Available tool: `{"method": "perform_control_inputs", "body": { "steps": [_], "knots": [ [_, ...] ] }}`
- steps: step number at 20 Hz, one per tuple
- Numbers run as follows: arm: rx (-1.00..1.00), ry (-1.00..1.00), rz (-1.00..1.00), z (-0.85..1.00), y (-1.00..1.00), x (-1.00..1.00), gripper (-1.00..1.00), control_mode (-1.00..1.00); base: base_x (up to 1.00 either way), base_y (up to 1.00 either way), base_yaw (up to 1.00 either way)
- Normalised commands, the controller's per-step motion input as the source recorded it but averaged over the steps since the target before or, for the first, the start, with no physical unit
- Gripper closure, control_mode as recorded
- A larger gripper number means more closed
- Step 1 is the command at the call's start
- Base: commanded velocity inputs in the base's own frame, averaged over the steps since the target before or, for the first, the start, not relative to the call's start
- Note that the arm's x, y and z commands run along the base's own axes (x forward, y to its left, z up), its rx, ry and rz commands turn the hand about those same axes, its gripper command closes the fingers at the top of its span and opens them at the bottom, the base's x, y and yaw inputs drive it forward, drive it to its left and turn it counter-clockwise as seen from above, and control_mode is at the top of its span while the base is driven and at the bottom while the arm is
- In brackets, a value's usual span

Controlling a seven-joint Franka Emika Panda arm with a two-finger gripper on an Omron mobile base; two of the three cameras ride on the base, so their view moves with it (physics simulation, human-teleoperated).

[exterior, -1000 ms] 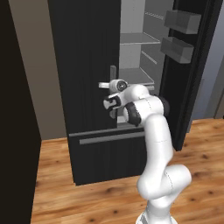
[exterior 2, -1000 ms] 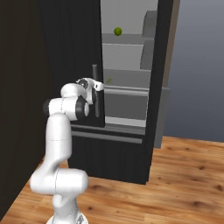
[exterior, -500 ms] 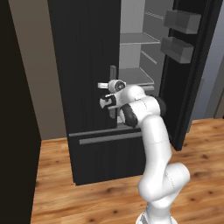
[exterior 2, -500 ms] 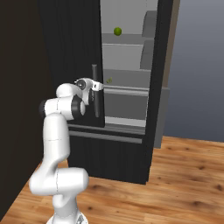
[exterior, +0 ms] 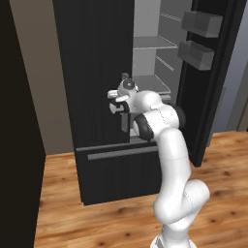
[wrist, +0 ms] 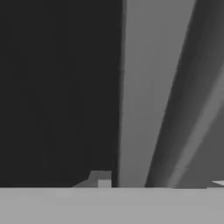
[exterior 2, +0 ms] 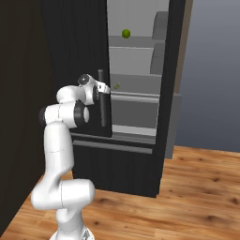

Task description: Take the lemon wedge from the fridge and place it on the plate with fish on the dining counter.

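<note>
The lemon wedge (exterior 2: pixel 117 86) looks like a very small yellow-green piece, much smaller than the gripper (exterior 2: pixel 100 90). It lies on a light grey shelf (exterior 2: pixel 136 94) inside the fridge (exterior 2: pixel 131 159), a little beyond the fingers and to their right in the right base view, at almost the same height. Its shape is too small to tell which way its long axis points.

The right base view also shows a round green fruit (exterior 2: pixel 126 33) on a higher shelf, well above the fingers. In the left base view the closed left door (exterior: pixel 94 72) hides both fruits, but the open right door with its two grey bins (exterior: pixel 196 54) is visible there.

The gripper (exterior: pixel 117 102) is at the vertical handle (exterior 2: pixel 101 98) of the left door. The hand view shows this grey bar (wrist: pixel 146 87) just ahead, between the fingers. The fingers seem partly spread, yet I cannot tell surely if they touch the bar.
</note>
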Motion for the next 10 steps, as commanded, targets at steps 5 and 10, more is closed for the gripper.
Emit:
{"method": "perform_control_inputs", "body": {
  "steps": [5,10],
  "knots": [
    [-0.18,0.00,0.06,0.95,1.00,-0.83,1.00,-1.00,0.00,0.00,0.00],
    [-0.19,-0.05,0.07,0.75,1.00,-0.99,1.00,-1.00,0.00,0.00,0.00]
  ]
}}
